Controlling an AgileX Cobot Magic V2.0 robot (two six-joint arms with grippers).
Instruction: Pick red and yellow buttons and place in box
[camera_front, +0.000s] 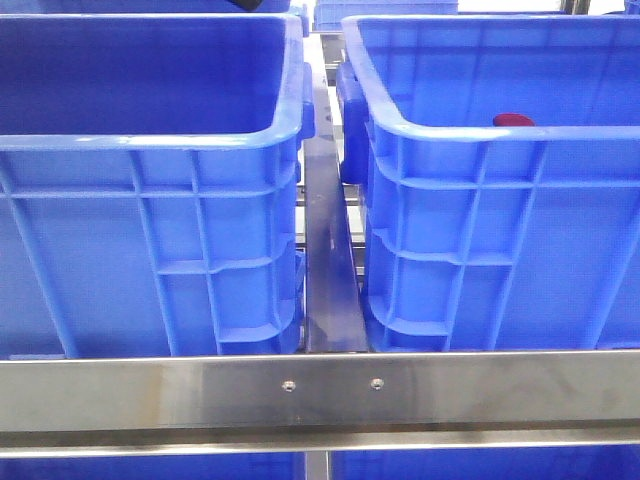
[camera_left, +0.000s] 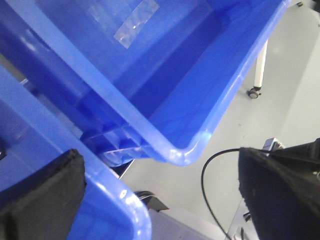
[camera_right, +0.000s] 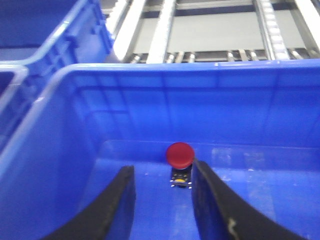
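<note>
Starting at the left crate (camera_front: 150, 230): showing nothing inside it from the front, so likely waiting as the box to fill. Hanging over a blue rim, the left gripper (camera_left: 160, 167) with its 2 fingers spread wide and gripping nothing; seeing only crate wall and bare floor between the pads, no button near them. Passing the steel rail (camera_front: 330, 250) dividing the 2 crates. Reaching into the right crate (camera_front: 480, 220), the right gripper (camera_right: 162, 170) with fingers apart and nothing clamped. Lying just past the fingertips, the red button (camera_right: 180, 155), sitting inside the line of the gap but crowding 1 finger far more than the other; from the front, peeking just over the near rim (camera_front: 513, 120). Sitting between the fingers just short of the button, a small dark base (camera_right: 181, 179) with a yellow spot; not telling whether joined to the red cap. Judging the step as the approach for the grasp: shifting sideways until the cap is centring in the gap, then advancing so both pads are flanking it, keeping the tips clear of the crate floor, closing slowly on the rim of the cap rather than its domed top, guarding against a squirt out sideways.
</note>
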